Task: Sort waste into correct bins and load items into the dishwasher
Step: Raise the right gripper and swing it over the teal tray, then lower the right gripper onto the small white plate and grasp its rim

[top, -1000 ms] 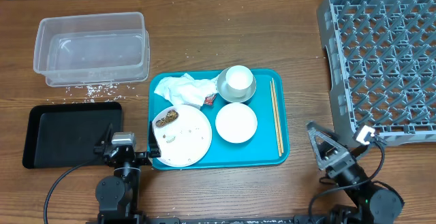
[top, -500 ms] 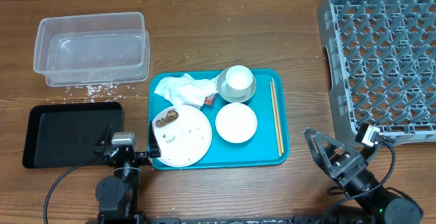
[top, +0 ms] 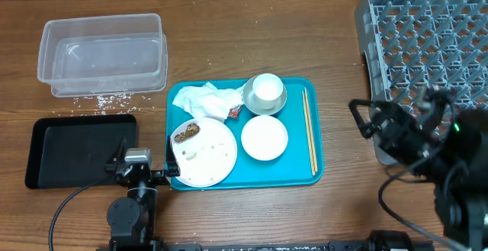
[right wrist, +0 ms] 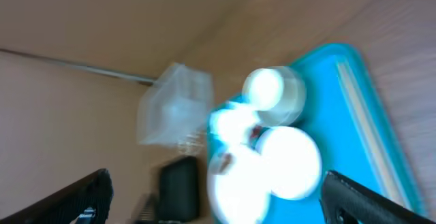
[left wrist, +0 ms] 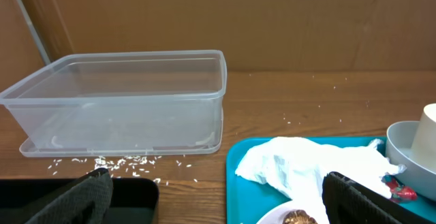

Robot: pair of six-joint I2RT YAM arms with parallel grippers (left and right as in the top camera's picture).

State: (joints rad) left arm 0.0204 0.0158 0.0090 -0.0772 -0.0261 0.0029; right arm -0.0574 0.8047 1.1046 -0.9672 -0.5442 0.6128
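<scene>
On the teal serving tray [top: 293,176] lie a crumpled napkin [top: 202,98], a red wrapper [top: 235,111], a white plate [top: 210,156] with a brown lump [top: 185,133], a white shallow bowl [top: 264,137], a white cup [top: 267,88] inside a grey bowl [top: 252,98], and chopsticks [top: 309,129]. The clear tub [top: 103,53] and black tray [top: 76,150] are at the left, with rice grains [top: 99,98] between them. The dish rack [top: 427,60] is at the right. My left gripper [top: 141,173] is open and empty beside the plate. My right gripper [top: 366,121] is open, empty and raised right of the chopsticks.
The left wrist view shows the tub [left wrist: 122,101], rice [left wrist: 116,161], napkin [left wrist: 306,169] and black tray [left wrist: 133,193] ahead of the left gripper [left wrist: 218,210]. The blurred right wrist view shows the cup [right wrist: 264,88], white bowl [right wrist: 293,163] and chopsticks [right wrist: 361,115].
My right arm has risen from the table's front edge and moved back, up beside the rack's left side. The left arm and all objects have stayed still.
</scene>
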